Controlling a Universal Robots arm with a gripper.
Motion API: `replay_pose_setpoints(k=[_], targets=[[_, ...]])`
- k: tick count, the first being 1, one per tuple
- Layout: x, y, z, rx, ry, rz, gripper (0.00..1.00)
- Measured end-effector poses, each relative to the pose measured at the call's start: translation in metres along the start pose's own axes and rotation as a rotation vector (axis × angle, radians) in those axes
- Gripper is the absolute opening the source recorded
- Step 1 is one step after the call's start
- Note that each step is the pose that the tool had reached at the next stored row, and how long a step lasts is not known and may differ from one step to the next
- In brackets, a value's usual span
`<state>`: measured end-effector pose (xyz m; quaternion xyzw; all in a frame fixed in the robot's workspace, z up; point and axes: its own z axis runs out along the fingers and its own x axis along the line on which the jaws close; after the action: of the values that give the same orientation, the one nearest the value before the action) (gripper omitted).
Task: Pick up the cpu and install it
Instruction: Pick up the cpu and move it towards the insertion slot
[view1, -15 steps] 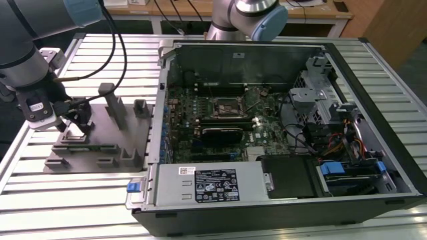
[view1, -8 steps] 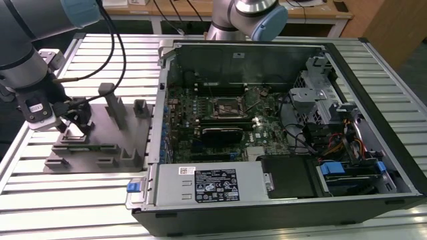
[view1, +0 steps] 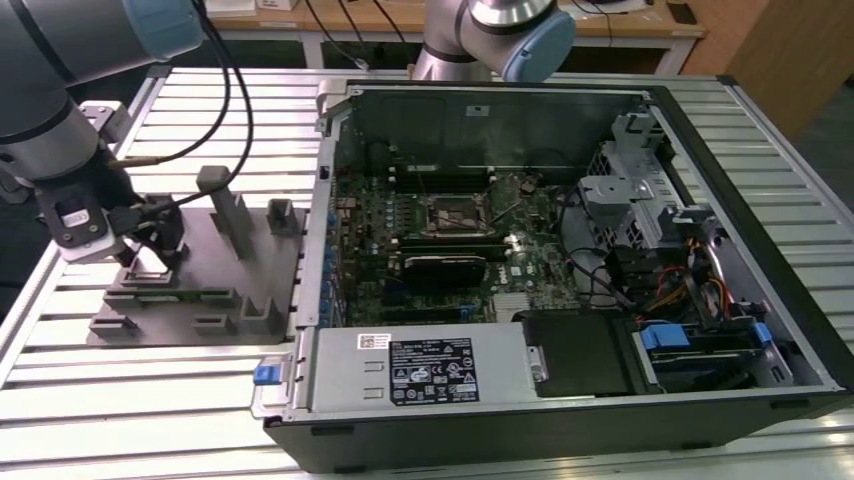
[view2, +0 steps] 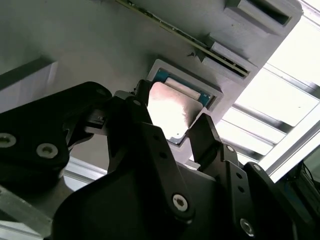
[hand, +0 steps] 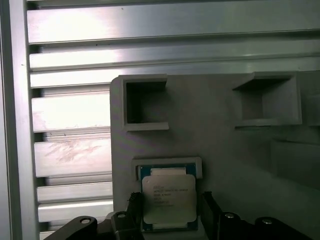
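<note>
Our gripper (hand: 169, 206) sits open, a finger either side of the cpu (hand: 169, 197), which lies flat in a pocket of the grey fixture (view1: 260, 265), 9 o'clock from the PC case (view1: 400, 440) in the exterior view. We'd guess it's light, stiff and fragile: grab opposite edges only.

Silvery square cpu (hand: 168, 200) flat in grey fixture (hand: 220, 145)

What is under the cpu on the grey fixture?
The cpu lies in a shallow raised frame of the grey fixture. The frame's rim shows along one edge; the floor beneath is covered by the chip.
</note>
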<state>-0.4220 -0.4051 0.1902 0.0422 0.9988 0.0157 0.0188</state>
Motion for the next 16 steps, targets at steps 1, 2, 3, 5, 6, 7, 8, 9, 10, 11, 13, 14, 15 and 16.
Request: replay_pose_setpoints(k=[1, 2, 3, 5, 6, 7, 8, 9, 10, 11, 13, 14, 15, 16], targets=[[-0.0001, 0.0001, 0.0001, -0.0001, 0.0000, -0.002, 0.59], [-0.0001, 0.0001, 0.0001, -0.0001, 0.0001, -0.002, 0.59], [-0.0001, 0.0001, 0.0000, -0.0001, 0.0001, -0.002, 0.59], [-0.0001, 0.0001, 0.0000, -0.0001, 0.0001, -0.002, 0.59], [-0.0001, 0.0001, 0.0000, -0.0001, 0.0001, -0.002, 0.59], [-0.0001, 0.0001, 0.0000, 0.0000, 0.0001, -0.002, 0.60], [-0.0001, 0.0001, 0.0000, -0.0001, 0.0001, -0.002, 0.66], [-0.0001, 0.0001, 0.0002, 0.0000, 0.0002, -0.002, 0.66], [-0.0001, 0.0001, 0.0007, -0.0003, 0.0002, -0.005, 0.66], [-0.0001, 0.0001, 0.0013, -0.0005, 0.0004, -0.013, 0.66], [0.0000, 0.0000, 0.0022, -0.0009, 0.0009, -0.026, 0.66], [-0.0001, 0.0001, 0.0025, -0.0010, 0.0010, -0.029, 0.66], [-0.0001, 0.0002, 0.0027, -0.0010, 0.0012, -0.030, 0.66], [-0.0001, 0.0002, 0.0030, -0.0011, 0.0012, -0.030, 0.66]])
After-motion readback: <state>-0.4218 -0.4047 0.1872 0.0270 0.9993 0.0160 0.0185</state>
